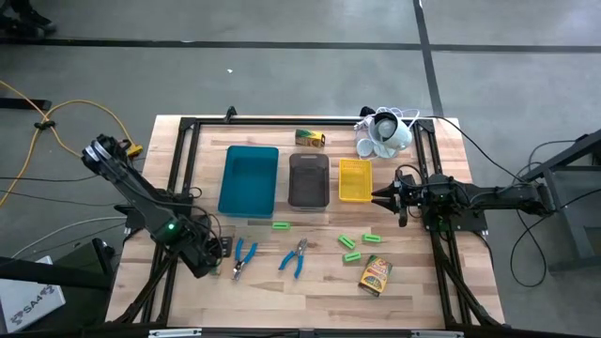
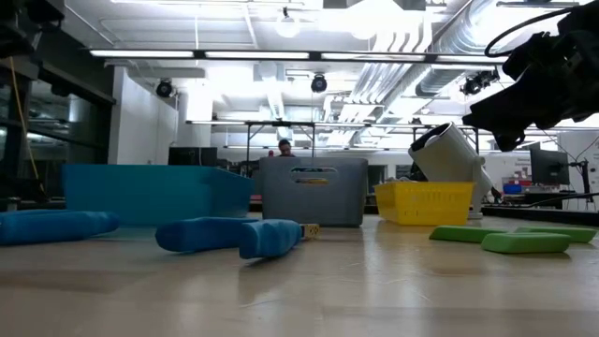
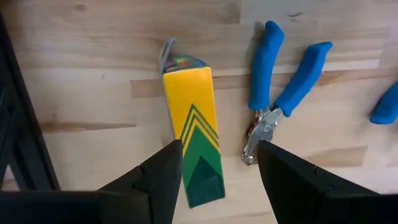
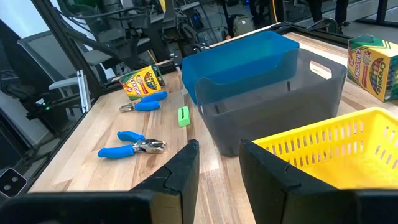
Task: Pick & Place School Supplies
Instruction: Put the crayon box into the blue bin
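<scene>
My left gripper (image 3: 221, 149) is open near the table's near-left corner (image 1: 222, 253). Its fingers stand on either side of the end of a yellow-and-green box (image 3: 191, 124), which stands on its narrow side on the wood. Beside the box lie two blue-handled pliers (image 1: 245, 255) (image 1: 296, 256). My right gripper (image 4: 219, 149) is open and hovers by the yellow tray (image 1: 355, 179). Another box (image 1: 310, 138) lies at the far edge and a third (image 1: 375, 275) lies near right. Green sticks (image 1: 280, 225) (image 1: 347, 242) (image 1: 373, 238) lie flat mid-table.
The teal tray (image 1: 249, 178), grey tray (image 1: 308, 178) and yellow tray stand in a row at the table's middle. A white cup-like cluster with cords (image 1: 383, 134) sits at the far right. A black frame (image 1: 178, 169) edges the table. Green sticks lie between the pliers and the near-right box.
</scene>
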You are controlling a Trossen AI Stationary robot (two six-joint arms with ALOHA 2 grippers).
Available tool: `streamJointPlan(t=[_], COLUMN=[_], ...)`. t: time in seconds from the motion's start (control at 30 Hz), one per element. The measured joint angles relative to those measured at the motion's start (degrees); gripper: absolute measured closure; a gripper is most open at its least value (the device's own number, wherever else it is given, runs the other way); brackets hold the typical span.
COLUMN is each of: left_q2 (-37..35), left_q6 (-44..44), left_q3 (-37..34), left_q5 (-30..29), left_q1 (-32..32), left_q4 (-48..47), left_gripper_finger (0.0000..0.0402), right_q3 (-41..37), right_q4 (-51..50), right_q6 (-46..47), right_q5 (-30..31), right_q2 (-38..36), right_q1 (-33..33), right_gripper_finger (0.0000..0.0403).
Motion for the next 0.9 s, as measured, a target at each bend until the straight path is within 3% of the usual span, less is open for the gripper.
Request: streamJointPlan(t=[0.53,0.9], left_q2=[0.8,2.2], left_q6=[1.1,0.8], left_q3=[0.0,0.0], left_q5=[4.5,4.5], left_q1=[1.9,1.4], left_q4=[-1.8,-2.5], left_gripper_finger=[0.0201,0.0201], right_q3=[0.0,0.0], right_q4=[0.0,0.0], right_q6=[0.0,0.0], right_q5=[0.0,0.0], right_q2=[0.0,0.0], right_q1=[0.0,0.0], right_gripper_finger=[0.0297,0.0297])
